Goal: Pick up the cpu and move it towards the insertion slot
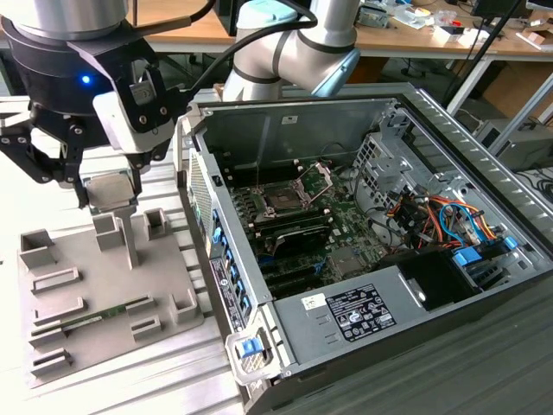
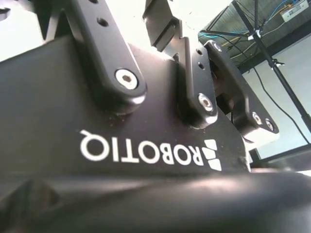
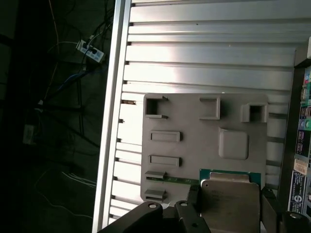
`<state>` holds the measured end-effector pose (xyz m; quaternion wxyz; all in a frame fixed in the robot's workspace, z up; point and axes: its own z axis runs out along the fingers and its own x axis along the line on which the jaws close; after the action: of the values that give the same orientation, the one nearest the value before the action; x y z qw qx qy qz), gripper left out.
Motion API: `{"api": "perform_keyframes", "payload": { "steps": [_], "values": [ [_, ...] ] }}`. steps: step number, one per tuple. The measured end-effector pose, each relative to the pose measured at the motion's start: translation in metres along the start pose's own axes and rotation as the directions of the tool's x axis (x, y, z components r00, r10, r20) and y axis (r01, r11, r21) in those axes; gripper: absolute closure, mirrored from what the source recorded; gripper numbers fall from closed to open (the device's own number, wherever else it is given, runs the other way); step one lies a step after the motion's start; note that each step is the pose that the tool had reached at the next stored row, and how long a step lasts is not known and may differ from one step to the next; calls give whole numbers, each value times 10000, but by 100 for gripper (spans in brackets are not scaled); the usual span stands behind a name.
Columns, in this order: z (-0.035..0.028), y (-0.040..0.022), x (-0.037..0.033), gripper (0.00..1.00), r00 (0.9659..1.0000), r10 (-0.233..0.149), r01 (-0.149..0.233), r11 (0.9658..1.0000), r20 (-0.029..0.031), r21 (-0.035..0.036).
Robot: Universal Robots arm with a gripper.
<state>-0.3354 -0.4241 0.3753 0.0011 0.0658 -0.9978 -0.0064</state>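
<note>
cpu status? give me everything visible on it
The cpu, a small flat square chip with a pale silver metal lid, sits between the black gripper's fingers, lifted above the grey plastic tray. In the first wrist view its lid lies flat over a green board edge, with dark fingers against two opposite sides. It is outside the open computer case, away from the insertion slot.

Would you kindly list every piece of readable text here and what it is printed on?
Black housing: white maker's lettering, upside down, left unquoted.
Power supply label: too small to read.
Case-edge stickers: too small to read.
Top of the cpu, gripped in the tool: too blurred to read.
</note>
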Motion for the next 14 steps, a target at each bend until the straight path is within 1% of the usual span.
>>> {"api": "perform_keyframes", "payload": {
  "steps": [2, 14],
  "values": [
    [0, -3, -22, 45, 10000, 0, 0, 10000, -1, 1],
    [-1, -13, -96, 45, 10000, 0, 0, 10000, -1, 0]
  ]
}}
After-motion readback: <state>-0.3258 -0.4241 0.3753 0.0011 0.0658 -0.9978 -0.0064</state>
